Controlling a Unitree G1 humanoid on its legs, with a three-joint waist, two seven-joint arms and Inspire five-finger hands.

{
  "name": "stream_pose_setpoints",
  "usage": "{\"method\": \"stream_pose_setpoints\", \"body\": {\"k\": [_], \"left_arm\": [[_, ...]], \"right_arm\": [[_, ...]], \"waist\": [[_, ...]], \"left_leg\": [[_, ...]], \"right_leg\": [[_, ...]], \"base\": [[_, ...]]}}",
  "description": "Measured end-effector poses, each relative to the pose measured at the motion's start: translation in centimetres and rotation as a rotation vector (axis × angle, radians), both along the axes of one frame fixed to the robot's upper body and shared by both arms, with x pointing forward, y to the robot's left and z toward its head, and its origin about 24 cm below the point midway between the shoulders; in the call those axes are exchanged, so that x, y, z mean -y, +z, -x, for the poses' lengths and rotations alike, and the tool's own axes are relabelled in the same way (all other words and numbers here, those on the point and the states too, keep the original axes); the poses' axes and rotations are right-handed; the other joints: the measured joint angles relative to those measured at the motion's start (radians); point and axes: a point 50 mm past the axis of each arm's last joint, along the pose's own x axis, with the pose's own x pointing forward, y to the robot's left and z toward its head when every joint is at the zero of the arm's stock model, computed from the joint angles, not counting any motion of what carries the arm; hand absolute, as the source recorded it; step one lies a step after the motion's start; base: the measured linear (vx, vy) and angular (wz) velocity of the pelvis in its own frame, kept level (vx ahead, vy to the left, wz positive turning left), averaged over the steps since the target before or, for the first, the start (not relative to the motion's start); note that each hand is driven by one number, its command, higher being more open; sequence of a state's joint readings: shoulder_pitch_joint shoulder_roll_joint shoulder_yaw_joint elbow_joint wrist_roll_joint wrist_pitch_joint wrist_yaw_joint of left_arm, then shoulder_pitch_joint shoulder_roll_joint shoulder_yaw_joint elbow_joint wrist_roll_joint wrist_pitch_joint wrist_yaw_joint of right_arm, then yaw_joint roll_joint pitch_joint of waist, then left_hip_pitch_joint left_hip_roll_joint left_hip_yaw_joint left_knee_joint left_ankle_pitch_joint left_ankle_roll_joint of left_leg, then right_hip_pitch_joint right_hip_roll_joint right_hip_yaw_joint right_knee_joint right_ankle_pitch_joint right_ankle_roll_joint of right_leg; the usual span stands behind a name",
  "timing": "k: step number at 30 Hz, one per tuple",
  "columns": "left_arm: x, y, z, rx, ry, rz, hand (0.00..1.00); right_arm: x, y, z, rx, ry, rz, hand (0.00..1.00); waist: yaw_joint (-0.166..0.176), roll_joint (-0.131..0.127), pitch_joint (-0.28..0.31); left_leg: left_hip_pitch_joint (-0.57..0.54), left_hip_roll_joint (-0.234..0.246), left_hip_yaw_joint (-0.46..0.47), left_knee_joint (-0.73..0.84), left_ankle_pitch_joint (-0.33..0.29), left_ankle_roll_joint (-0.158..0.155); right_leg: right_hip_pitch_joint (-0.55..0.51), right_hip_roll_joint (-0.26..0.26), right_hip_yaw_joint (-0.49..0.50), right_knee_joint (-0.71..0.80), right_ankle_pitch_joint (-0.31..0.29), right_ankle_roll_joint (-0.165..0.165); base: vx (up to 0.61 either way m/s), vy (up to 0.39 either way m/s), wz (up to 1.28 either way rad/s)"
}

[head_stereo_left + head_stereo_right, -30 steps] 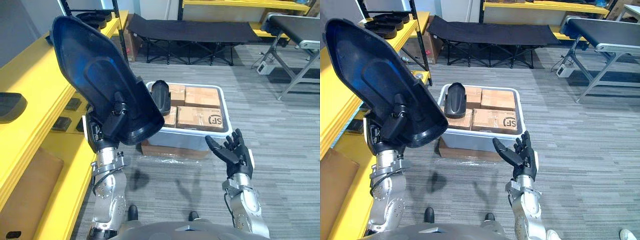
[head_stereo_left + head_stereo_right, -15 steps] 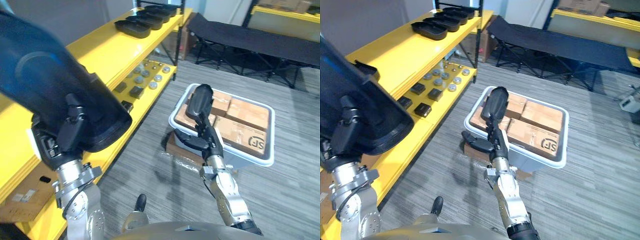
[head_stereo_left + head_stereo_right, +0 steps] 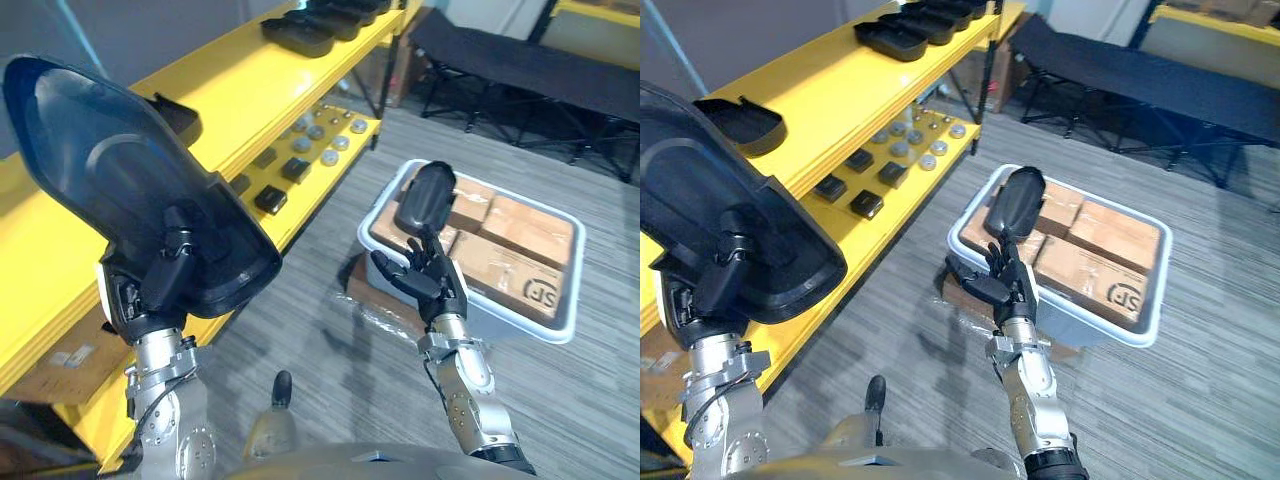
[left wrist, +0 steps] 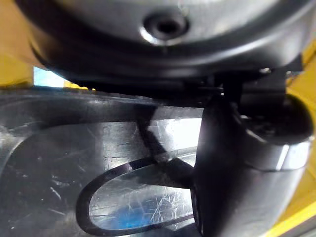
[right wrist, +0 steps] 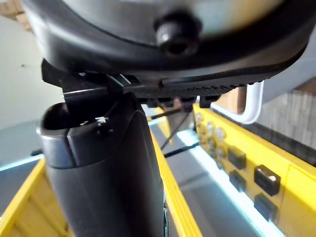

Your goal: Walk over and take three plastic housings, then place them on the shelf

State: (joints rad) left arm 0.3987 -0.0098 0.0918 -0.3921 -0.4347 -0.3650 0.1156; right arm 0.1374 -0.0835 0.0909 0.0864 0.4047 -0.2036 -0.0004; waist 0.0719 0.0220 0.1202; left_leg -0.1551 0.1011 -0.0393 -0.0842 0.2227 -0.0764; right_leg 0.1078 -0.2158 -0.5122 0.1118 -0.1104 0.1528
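Currently a large black moulded plastic housing (image 3: 110,170) is clasped at its rim by the left robot hand (image 3: 152,292) beside the yellow shelf (image 3: 235,85). Judged light, stiff and slick, it is best pinched there. The right robot hand (image 3: 428,282) is spread, empty.

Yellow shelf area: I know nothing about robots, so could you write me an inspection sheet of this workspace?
Surface: yellow shelf, upper board partly bare; grey carpet floor.
Job's things: large black housing raised beside the shelf; second housing lying in the white crate; row of housings at the shelf's far end; single housing nearer.
Clutter: cardboard boxes in the crate; small dark blocks and round discs on the lower board.
Hands: left hand, fingers curled on the large black housing; right hand open, holding nothing.
Cables: a thin black one on each robot forearm.
Surroundings: black folding cot beyond the crate.
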Motion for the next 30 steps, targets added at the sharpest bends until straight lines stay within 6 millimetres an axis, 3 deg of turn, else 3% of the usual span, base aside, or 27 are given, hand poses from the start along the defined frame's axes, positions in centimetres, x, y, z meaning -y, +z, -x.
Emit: {"method": "stream_pose_setpoints", "body": {"k": [4, 6, 11, 15, 17, 18, 19, 20, 21, 24, 27, 28, 29, 30], "left_arm": [[0.4, 0.1, -0.5, 0.016, -0.088, -0.050, 0.00], [1.0, 0.0, -1.1, 0.016, -0.148, -0.069, 0.00], [1.5, 0.0, -1.3, 0.016, -0.178, -0.074, 0.00], [1.7, 0.2, -1.7, 0.018, -0.145, -0.056, 0.00], [1.7, 0.1, -1.7, 0.010, -0.118, -0.039, 0.00], [1.6, 0.1, -1.7, 0.008, -0.111, -0.035, 0.00], [1.5, 0.2, -1.8, 0.012, -0.099, -0.031, 0.00], [1.4, 0.1, -1.7, 0.009, -0.087, -0.026, 0.00], [1.2, 0.0, -1.5, 0.001, -0.076, -0.027, 0.00], [0.4, -0.4, -0.9, -0.024, -0.031, -0.026, 0.00], [-0.1, -0.1, -0.5, -0.018, -0.013, -0.038, 0.00], [-0.3, 0.1, -0.4, -0.005, -0.010, -0.044, 0.00], [-0.4, 0.2, -0.4, -0.001, -0.006, -0.046, 0.00], [-0.5, 0.5, -0.2, 0.005, -0.003, -0.055, 0.00]], "right_arm": [[0.2, 0.2, 1.0, 0.024, -0.029, -0.015, 1.00], [0.8, 0.1, 1.8, 0.027, -0.056, -0.004, 1.00], [0.7, 0.6, 1.5, 0.073, -0.012, 0.005, 1.00], [0.6, 1.4, 0.9, 0.123, 0.033, 0.063, 1.00], [0.7, 1.5, 0.9, 0.129, 0.044, 0.081, 1.00], [0.7, 1.4, 0.9, 0.128, 0.045, 0.080, 1.00], [0.5, 1.6, 0.9, 0.137, 0.043, 0.071, 1.00], [0.6, 1.8, 0.8, 0.149, 0.044, 0.075, 1.00], [0.5, 1.8, 0.8, 0.150, 0.048, 0.075, 1.00], [-0.5, 2.4, 0.8, 0.175, 0.071, 0.053, 1.00], [-0.9, 2.4, 0.9, 0.177, 0.069, 0.033, 1.00], [-0.9, 2.5, 0.9, 0.178, 0.055, 0.028, 1.00], [-0.9, 2.6, 0.9, 0.181, 0.049, 0.024, 1.00], [-0.9, 2.6, 1.0, 0.179, 0.037, 0.019, 1.00]], "waist": [[-0.027, -0.021, 0.011], [-0.039, -0.021, 0.012], [-0.044, -0.024, 0.021], [-0.053, 0.002, 0.060], [-0.052, 0.021, 0.078], [-0.052, 0.020, 0.083], [-0.050, 0.000, 0.105], [-0.041, 0.020, 0.119], [-0.040, 0.019, 0.125], [-0.031, -0.001, 0.137], [-0.002, -0.041, 0.142], [0.003, -0.049, 0.136], [0.004, -0.049, 0.135], [0.002, -0.051, 0.134]], "left_leg": [[-0.007, -0.067, -0.064, 0.001, 0.010, 0.013], [-0.008, -0.084, -0.099, 0.001, 0.028, 0.005], [-0.015, -0.083, -0.066, 0.012, 0.026, 0.005], [-0.041, -0.068, -0.047, 0.070, -0.010, 0.000], [-0.052, -0.055, -0.028, 0.080, -0.022, -0.004], [-0.054, -0.054, -0.017, 0.082, -0.043, -0.004], [-0.090, -0.055, 0.024, 0.170, -0.089, 0.021], [-0.127, -0.048, 0.051, 0.312, -0.134, 0.030], [-0.135, -0.047, 0.060, 0.346, -0.158, 0.016], [-0.175, -0.059, 0.083, 0.465, -0.241, 0.030], [-0.186, -0.089, 0.092, 0.567, -0.337, 0.055], [-0.192, -0.101, 0.084, 0.591, -0.370, 0.063], [-0.194, -0.108, 0.069, 0.600, -0.380, 0.068], [-0.186, -0.120, 0.043, 0.600, -0.386, 0.080]], "right_leg": [[-0.044, -0.011, 0.165, 0.162, -0.138, -0.019], [-0.046, -0.011, 0.229, 0.201, -0.141, -0.024], [-0.046, -0.017, 0.233, 0.172, -0.144, -0.027], [-0.067, -0.008, 0.250, 0.174, -0.146, -0.014], [-0.075, -0.001, 0.243, 0.189, -0.157, -0.025], [-0.074, -0.004, 0.239, 0.188, -0.157, -0.028], [-0.076, -0.029, 0.237, 0.193, -0.159, -0.033], [-0.070, -0.029, 0.240, 0.218, -0.174, -0.029], [-0.069, -0.028, 0.241, 0.238, -0.186, -0.019], [-0.062, -0.054, 0.244, 0.260, -0.216, -0.019], [0.006, -0.075, 0.236, 0.218, -0.243, -0.051], [-0.009, -0.083, 0.247, 0.306, -0.220, -0.087], [-0.045, -0.091, 0.257, 0.387, -0.191, -0.088], [-0.107, -0.098, 0.289, 0.527, -0.119, -0.090]], "base": [[0.03, -0.058, 0.65], [0.07, -0.051, 0.70], [-0.01, -0.029, -0.10], [-0.13, -0.001, -0.19], [-0.13, 0.001, 0.11], [-0.10, 0.041, 0.24], [-0.07, 0.046, 0.17], [-0.05, 0.061, 0.08], [0.00, 0.000, 0.00], [0.08, 0.080, -0.01], [0.20, 0.124, 0.17], [0.26, 0.097, 0.35], [0.39, 0.194, 0.57], [0.33, 0.182, 0.62]]}}
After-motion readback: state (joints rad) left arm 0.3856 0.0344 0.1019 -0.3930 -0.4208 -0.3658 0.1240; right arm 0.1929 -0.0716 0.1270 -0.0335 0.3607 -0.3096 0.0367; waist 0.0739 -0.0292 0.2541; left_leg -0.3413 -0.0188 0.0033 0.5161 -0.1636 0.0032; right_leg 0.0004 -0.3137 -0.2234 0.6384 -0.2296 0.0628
